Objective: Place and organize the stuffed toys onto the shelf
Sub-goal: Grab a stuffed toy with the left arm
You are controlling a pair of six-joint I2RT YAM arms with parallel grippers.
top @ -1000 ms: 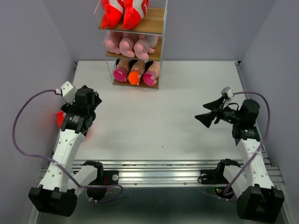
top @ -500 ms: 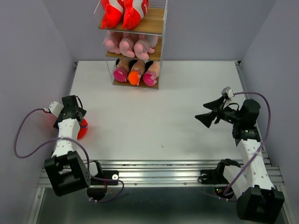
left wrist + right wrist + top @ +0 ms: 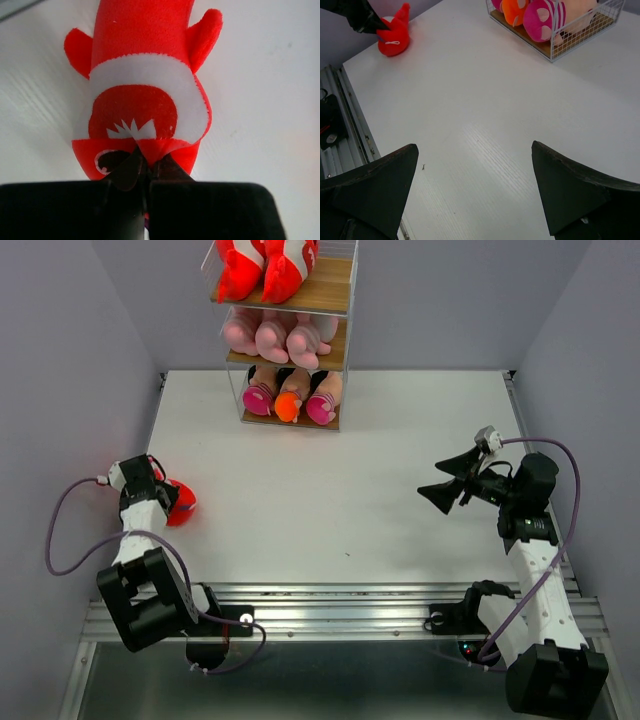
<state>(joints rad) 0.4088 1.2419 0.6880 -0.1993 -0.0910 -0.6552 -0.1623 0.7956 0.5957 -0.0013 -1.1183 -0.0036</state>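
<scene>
Eight stuffed toys [image 3: 272, 337] are already sitting on the shelf [image 3: 335, 288]. One red shark [image 3: 145, 100] is lying at the counter's [image 3: 400, 440] left edge, where the left gripper [image 3: 148, 159] is pinching its head with jaws closed tight. The right gripper [image 3: 474, 150] is hanging with jaws wide and empty.

shelf [image 3: 336, 290] top — out of frame

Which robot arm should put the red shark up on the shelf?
Left. The left gripper is pinched shut on the red shark by its mouth. The right gripper hangs open and empty, far across the table.
</scene>
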